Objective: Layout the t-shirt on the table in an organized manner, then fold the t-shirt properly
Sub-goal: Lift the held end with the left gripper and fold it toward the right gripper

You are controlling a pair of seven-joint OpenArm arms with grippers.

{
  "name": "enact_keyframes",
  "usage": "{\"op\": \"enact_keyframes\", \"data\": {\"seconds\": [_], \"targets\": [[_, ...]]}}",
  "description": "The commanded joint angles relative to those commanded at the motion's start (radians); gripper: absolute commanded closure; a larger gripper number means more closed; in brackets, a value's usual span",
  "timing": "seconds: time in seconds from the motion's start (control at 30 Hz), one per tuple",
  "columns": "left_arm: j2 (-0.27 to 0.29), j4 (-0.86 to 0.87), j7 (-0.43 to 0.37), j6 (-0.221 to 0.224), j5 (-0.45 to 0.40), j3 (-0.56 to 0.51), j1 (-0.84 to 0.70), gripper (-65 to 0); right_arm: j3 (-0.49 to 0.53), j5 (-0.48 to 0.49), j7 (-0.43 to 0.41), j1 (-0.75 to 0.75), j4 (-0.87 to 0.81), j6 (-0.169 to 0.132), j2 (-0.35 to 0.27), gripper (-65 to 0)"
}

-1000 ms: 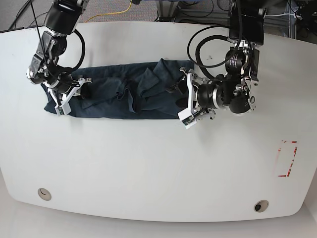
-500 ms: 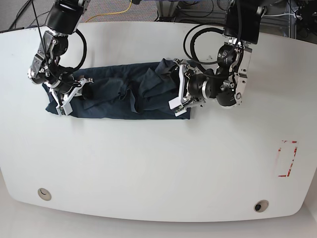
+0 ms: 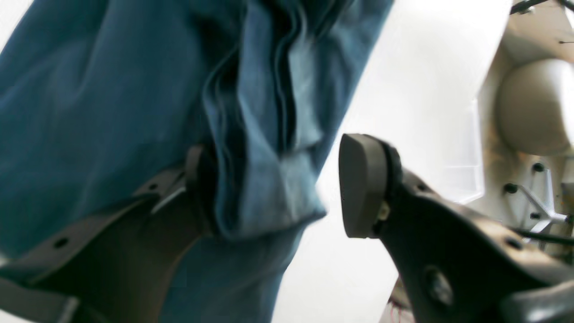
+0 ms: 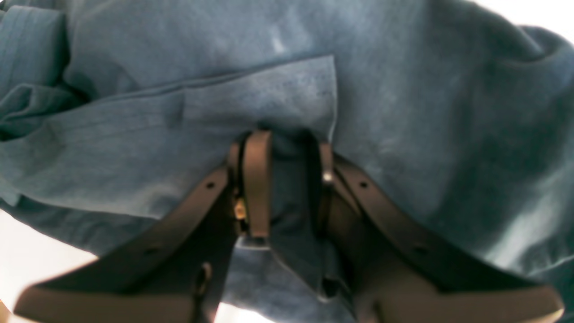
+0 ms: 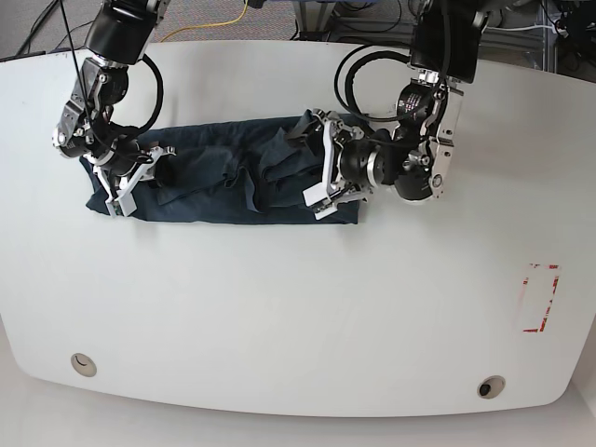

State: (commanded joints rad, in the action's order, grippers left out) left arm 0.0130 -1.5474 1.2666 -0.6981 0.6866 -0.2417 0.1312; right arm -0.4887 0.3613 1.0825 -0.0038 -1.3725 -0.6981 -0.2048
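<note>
The dark navy t-shirt (image 5: 214, 182) lies bunched in a long wrinkled band across the back of the white table (image 5: 298, 307). My left gripper (image 5: 317, 163) is at the shirt's right end. In the left wrist view it (image 3: 273, 188) is open, with a folded fabric edge (image 3: 264, 179) between the jaws, one finger behind the cloth and the other pad (image 3: 358, 184) over bare table. My right gripper (image 5: 133, 177) sits at the shirt's left end. The right wrist view shows it (image 4: 289, 179) shut on a pinch of fabric (image 4: 403, 89).
A red tape rectangle (image 5: 538, 298) marks the table's right side. Two round grommet holes (image 5: 83, 364) (image 5: 490, 386) sit near the front edge. Cables and a yellow cord (image 5: 219, 23) lie beyond the back edge.
The left arm has moved leftward, from beside the shirt's right end to over it, its open jaws now around the fabric edge. The right arm has stayed nearly still, holding the left end.
</note>
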Motion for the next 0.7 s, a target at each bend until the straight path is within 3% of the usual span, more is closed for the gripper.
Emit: {"op": "enact_keyframes", "data": {"seconds": [0.47,0.7], "targets": [[0.084,0.011,-0.012,0.0,0.008,-0.143,0.069,-29.7,0.0,0.0,0.0,0.002,0.0,0.0,0.0,-14.0],[0.112,0.032,-0.017,0.0,0.097,-0.193,0.135,-29.7,0.0,0.0,0.0,0.005,0.0,0.0,0.0,-14.0]]}}
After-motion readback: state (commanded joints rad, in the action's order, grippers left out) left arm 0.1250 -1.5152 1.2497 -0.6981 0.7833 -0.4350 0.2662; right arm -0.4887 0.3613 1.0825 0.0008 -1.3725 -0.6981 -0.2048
